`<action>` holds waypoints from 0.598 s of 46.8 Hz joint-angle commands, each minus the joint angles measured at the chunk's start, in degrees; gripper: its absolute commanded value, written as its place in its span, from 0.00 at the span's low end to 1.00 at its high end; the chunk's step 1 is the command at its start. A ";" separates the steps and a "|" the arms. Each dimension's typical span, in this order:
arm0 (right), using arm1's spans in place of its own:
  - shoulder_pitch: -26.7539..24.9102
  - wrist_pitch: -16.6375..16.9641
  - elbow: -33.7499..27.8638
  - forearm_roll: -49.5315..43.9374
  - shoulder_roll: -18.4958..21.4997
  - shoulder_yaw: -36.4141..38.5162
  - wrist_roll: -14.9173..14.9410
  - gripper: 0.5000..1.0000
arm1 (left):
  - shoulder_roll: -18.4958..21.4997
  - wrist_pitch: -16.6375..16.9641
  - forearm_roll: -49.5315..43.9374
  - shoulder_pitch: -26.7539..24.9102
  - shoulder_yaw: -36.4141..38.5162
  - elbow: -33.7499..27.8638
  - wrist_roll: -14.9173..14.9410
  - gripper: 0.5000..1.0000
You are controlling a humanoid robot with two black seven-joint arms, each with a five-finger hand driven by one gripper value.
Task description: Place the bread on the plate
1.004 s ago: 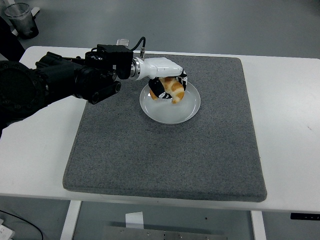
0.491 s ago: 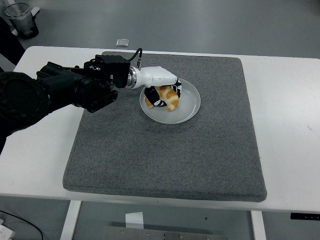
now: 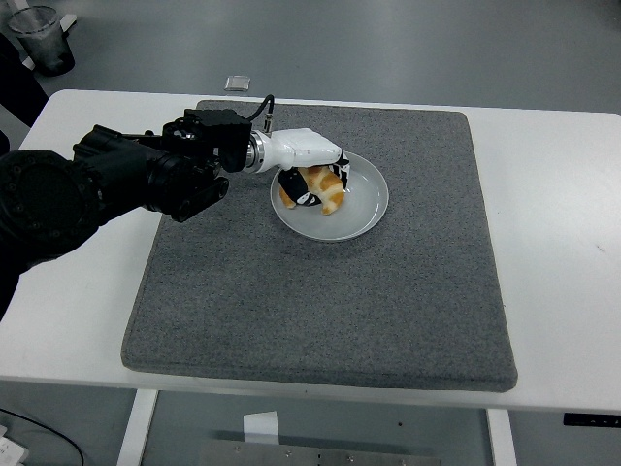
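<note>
step: setting down | left hand (image 3: 312, 167) still curled around bread (image 3: 318, 188), kept gripped so it lands inside the rim rather than rolling off | bread low over or touching plate (image 3: 363, 216), contact unclear | plate on grey mat (image 3: 320, 301) on tabletop (image 3: 553, 214) | vs earlier: lower, shifted slightly left

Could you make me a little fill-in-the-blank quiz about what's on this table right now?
1. The bread lies on a round white ____.
2. The plate sits on a ____ mat.
3. The left hand reaches in from the picture's ____ edge, fingers around the bread.
4. The table under the mat is ____.

Missing words: plate; grey; left; white
</note>
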 commanded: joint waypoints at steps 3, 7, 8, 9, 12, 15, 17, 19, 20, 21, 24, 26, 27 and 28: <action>0.00 0.00 0.00 -0.01 0.00 -0.06 0.00 0.86 | 0.00 -0.01 0.01 0.43 1.12 0.69 0.01 0.00; 0.00 0.00 0.00 -0.01 0.00 0.03 0.00 0.86 | 0.00 0.08 0.01 0.52 1.12 0.78 0.01 0.00; 0.00 0.00 0.00 -0.01 0.00 -0.06 0.00 0.86 | 0.00 0.08 0.01 0.52 1.12 0.78 0.01 0.00; 0.00 0.00 0.00 -0.01 0.00 0.03 0.00 0.86 | 0.00 0.08 0.01 0.52 1.12 0.78 0.01 0.00; 0.00 0.00 0.00 -0.01 0.00 -0.06 0.00 0.86 | 0.00 0.08 0.01 0.52 1.12 0.87 0.01 0.00; 0.00 0.00 0.00 -0.01 0.00 -0.06 0.00 0.86 | 0.00 0.08 -0.08 0.52 1.12 1.48 0.01 0.00; 0.00 0.00 0.00 -0.01 0.00 0.03 0.00 0.86 | 0.00 0.16 -0.08 0.69 1.12 2.36 0.01 0.00; 0.00 0.00 0.00 0.00 0.00 -0.06 0.00 0.86 | 0.00 0.43 -0.08 1.30 1.12 3.24 0.01 0.00; 0.00 0.00 0.00 -0.01 0.00 -0.06 0.00 0.86 | 0.00 0.77 -0.08 1.57 1.12 3.59 0.01 0.00; 0.00 0.00 0.00 -0.01 0.00 -0.06 0.00 0.86 | 0.00 1.04 -0.08 1.74 1.12 3.94 0.01 0.00; 0.00 0.00 0.00 0.00 0.00 -0.06 0.00 0.86 | 0.00 1.66 -0.08 1.83 1.03 4.38 0.01 0.00; 0.00 0.00 0.00 -0.01 0.00 -0.06 0.00 0.86 | 0.00 1.75 -0.08 2.01 1.03 4.38 0.01 0.05; 0.00 0.00 0.00 -0.01 0.00 -0.06 0.00 0.86 | 0.00 1.75 -0.08 2.10 1.03 4.38 0.01 0.09; 0.00 0.00 0.00 -0.01 0.00 -0.06 0.00 0.86 | 0.00 1.83 -0.08 2.10 1.03 4.47 0.01 0.12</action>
